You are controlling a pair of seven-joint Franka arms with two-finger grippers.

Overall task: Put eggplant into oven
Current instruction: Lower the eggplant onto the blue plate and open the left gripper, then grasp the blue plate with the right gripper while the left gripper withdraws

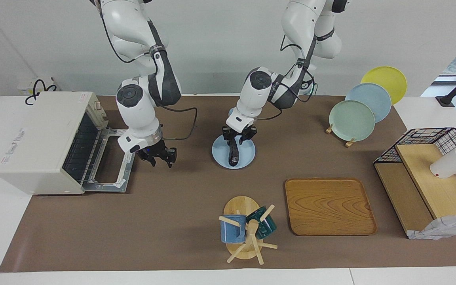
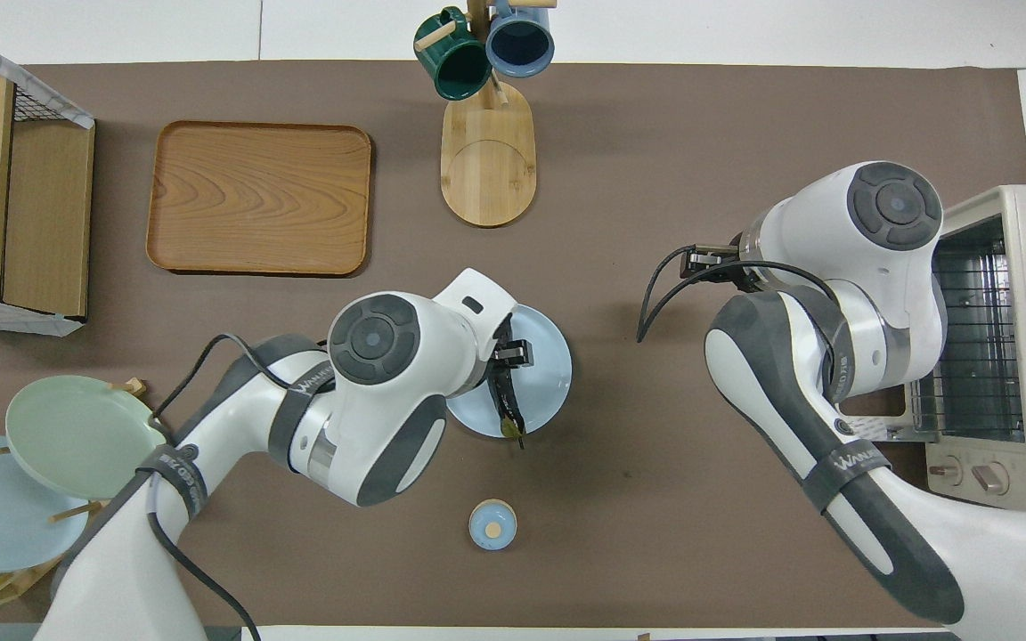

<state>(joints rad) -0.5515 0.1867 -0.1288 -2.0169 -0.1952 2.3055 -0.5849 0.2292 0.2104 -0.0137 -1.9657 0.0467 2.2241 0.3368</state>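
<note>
A: State the position of the eggplant (image 1: pixel 234 153).

B: The eggplant lies on the light blue plate (image 1: pixel 246 157), mid-table and toward the robots' edge. It lies lengthwise, its green stem end at the plate rim nearer the robots.

A: State the condition of the left gripper (image 1: pixel 239 136).

B: The left gripper stands over the eggplant, fingers apart. The fingers straddle the eggplant without closing on it. The eggplant rests on the plate.

A: State the condition of the right gripper (image 1: pixel 157 155).

B: The right gripper hangs just beside the outer edge of the lowered oven door (image 1: pixel 109 166), above the brown mat (image 1: pixel 172 221). It holds nothing. Its fingers are apart.

A: State the condition of the oven (image 1: pixel 40 138).

B: The oven sits at the right arm's end of the table. Its door is folded down flat, and the wire rack (image 2: pixel 976 338) inside is exposed.
</note>
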